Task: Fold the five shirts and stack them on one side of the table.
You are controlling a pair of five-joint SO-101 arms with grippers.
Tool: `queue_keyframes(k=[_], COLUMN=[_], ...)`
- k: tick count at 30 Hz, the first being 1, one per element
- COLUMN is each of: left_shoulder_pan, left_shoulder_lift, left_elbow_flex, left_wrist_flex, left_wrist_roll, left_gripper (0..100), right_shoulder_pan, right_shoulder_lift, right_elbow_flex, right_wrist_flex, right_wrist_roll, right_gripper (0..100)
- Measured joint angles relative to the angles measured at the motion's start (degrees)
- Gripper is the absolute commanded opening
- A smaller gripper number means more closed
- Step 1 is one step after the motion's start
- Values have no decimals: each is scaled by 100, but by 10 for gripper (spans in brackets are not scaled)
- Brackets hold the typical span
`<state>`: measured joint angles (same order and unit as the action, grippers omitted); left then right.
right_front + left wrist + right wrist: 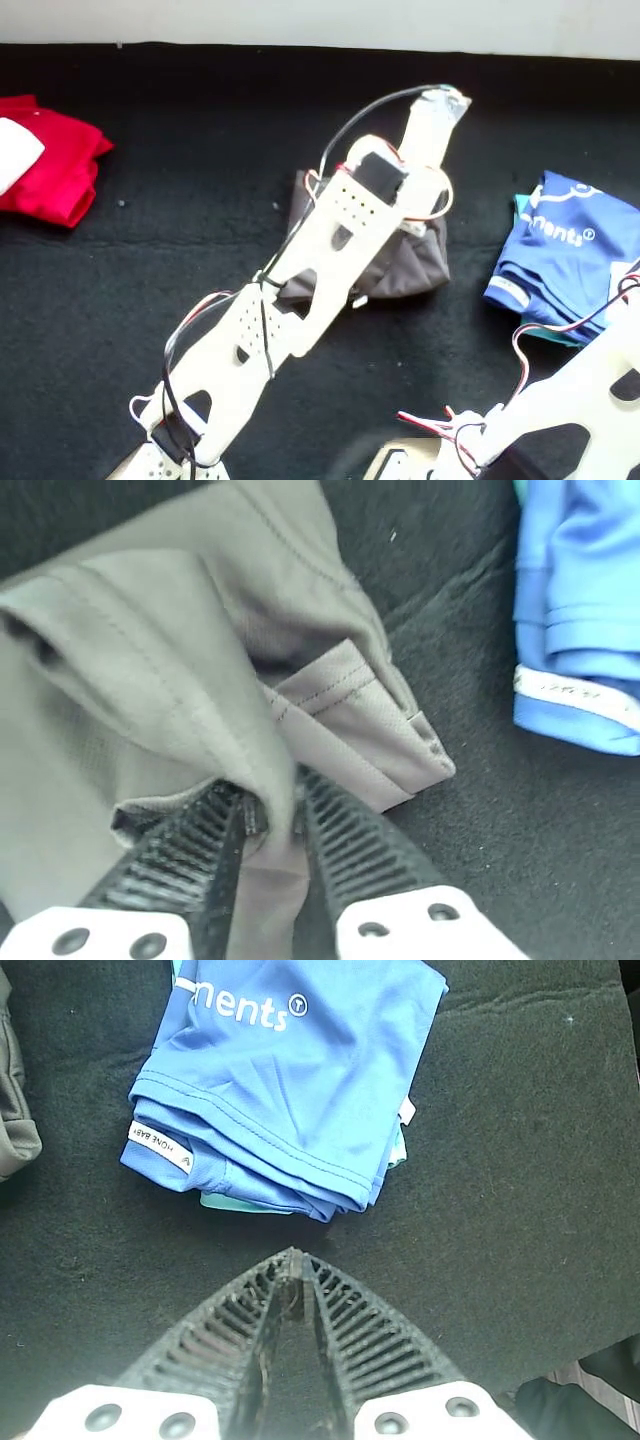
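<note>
**L claw pinches grey shirt, R claw shut on nothing**

We see the L claw (280, 798) clenched on a raised fold of the grey shirt (150, 680). Cloth is squeezed between the ribbed black fingers (190, 845) and hangs down on both sides. In the high view the grey shirt (420, 262) lies crumpled at mid-table w/ the L arm (330, 240) stretched across it, hiding most of it.

R claw (292, 1265) is closed, fingertips meeting, nothing between them. It hovers over bare black table (520, 1160), just short of the blue shirt (290, 1080).

Blue shirt is folded, white print up, on the table's right side, apart from the grey one. A teal layer (240, 1205) peeks out under its edge; we can't tell what garment that is. R arm (570, 400) sits at the near right corner.

Red shirt (55, 165) lies folded at the far left edge, w/ a white item (15, 150) on top; too little shows to say what it is.
</note>
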<state>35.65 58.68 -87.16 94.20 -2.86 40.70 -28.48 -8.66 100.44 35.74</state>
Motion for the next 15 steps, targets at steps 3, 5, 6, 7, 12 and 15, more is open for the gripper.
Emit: queue_keyframes(k=[3, 5, 6, 7, 12, 15], left_shoulder_pan=[0, 0, -26, -62, -668, -1204], left_shoulder_lift=[0, 0, 0, 0, 0, 0], left_elbow_flex=[-290, -475, -527, -554, -563, -519], left_wrist_flex=[0, 88, 167, 246, 589, 642], left_wrist_roll=[0, 0, 0, 0, 0, -44], left_gripper=[136, 136, 133, 133, 17, 8], right_shoulder_pan=[0, 0, 0, 0, 0, 0], right_shoulder_lift=[0, 0, 0, 0, 0, 0], right_elbow_flex=[0, 0, 0, 0, 0, 0], right_wrist_flex=[0, 0, 0, 0, 0, 0], right_wrist_roll=[0, 0, 0, 0, 0, 0], right_gripper=[9, 9, 9, 9, 9, 9])
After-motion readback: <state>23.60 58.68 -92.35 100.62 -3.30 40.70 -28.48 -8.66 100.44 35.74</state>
